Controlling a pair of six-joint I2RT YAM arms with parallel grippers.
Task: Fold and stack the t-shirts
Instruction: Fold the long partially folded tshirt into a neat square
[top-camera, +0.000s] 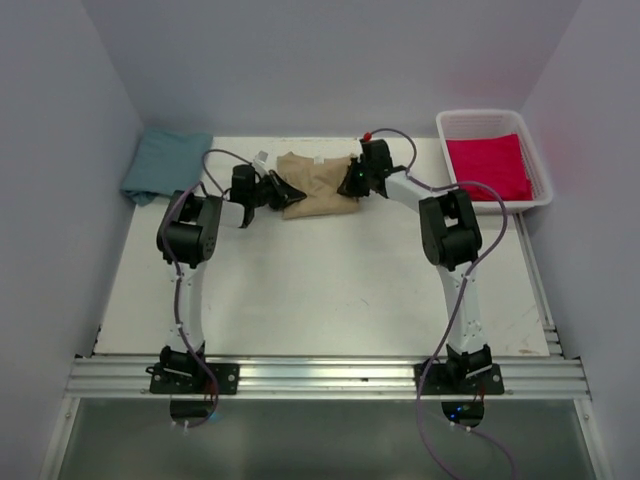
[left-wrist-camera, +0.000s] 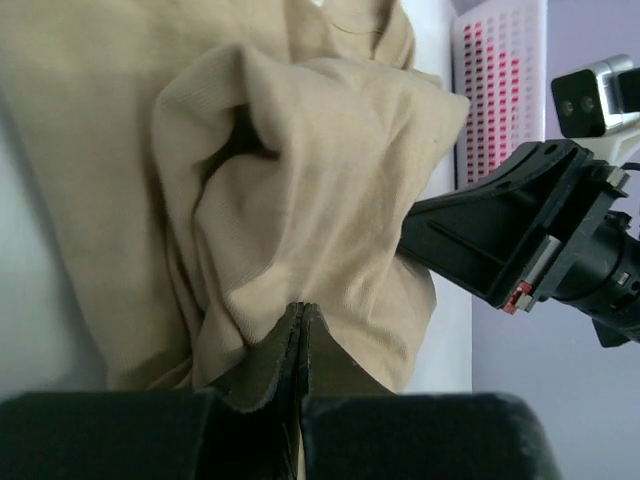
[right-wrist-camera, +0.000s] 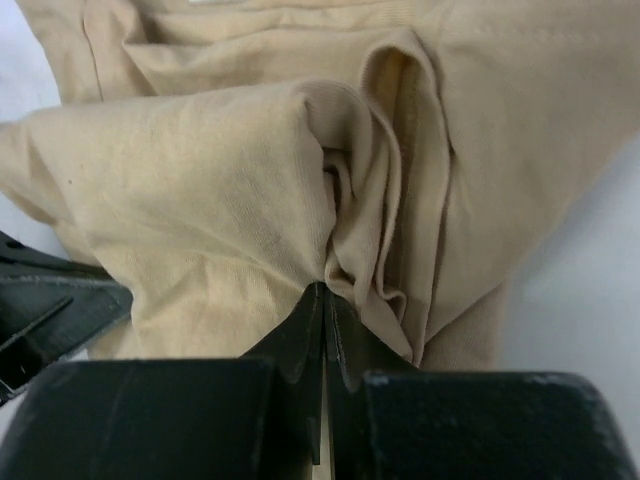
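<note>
At far middle of table (top-camera: 320, 300), between the two arms: tan t-shirt (top-camera: 318, 188), bunched, only part folded. Soft, light, limp knit; sure to sag and drag, unlikely to keep a crease unaided. Best taken by edges or fold lines, both sides together. (RK)

Agreed. Left gripper (left-wrist-camera: 300, 312) pressed together on a pinch of cloth at its left side; right gripper (right-wrist-camera: 325, 295) likewise nipping a pleated ridge at the right side. How many layers caught? (MT)

Cannot tell; folds lost between the jaws. Seen from left wrist, right fingertips buried behind the cloth. Sleeves and hem hard to sort among wrinkles; underside hidden. Risk, as judged: thin nip slipping if lifted fast. (RK)

Further out: teal t-shirt (top-camera: 165, 165) folded at far-left corner; red t-shirt (top-camera: 488, 165) lying in white basket (top-camera: 478, 118) at far right, fold state unreadable from above. Both well apart from either gripper. (MT)
</note>
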